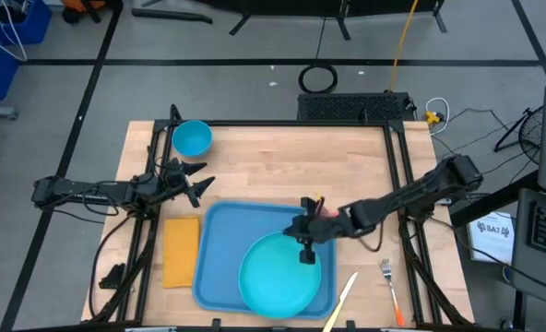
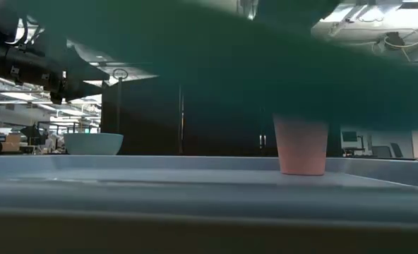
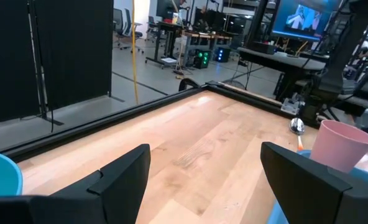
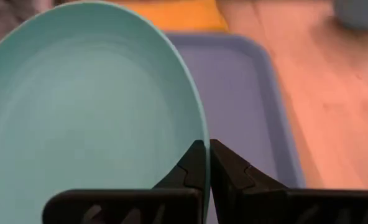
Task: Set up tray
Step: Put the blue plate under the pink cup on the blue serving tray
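Note:
The blue tray lies flat on the wooden table. Above its near right part is a round turquoise plate, with my right gripper shut on its rim. In the low view the plate's underside fills the top of the picture. A pink cup stands upright on the tray's far right part, just behind my right wrist. My left gripper hangs open at the table's left edge and touches nothing. My right gripper pinches the plate's rim between its two fingers, one on the inner face and one on the underside, at the plate's far right side. The fingers slant down from the table's right. The plate is lifted clear of the tray.
A blue bowl stands at the far left corner. An orange napkin lies left of the tray. A fork and a knife lie near the front right. A spoon lies beyond the cup.

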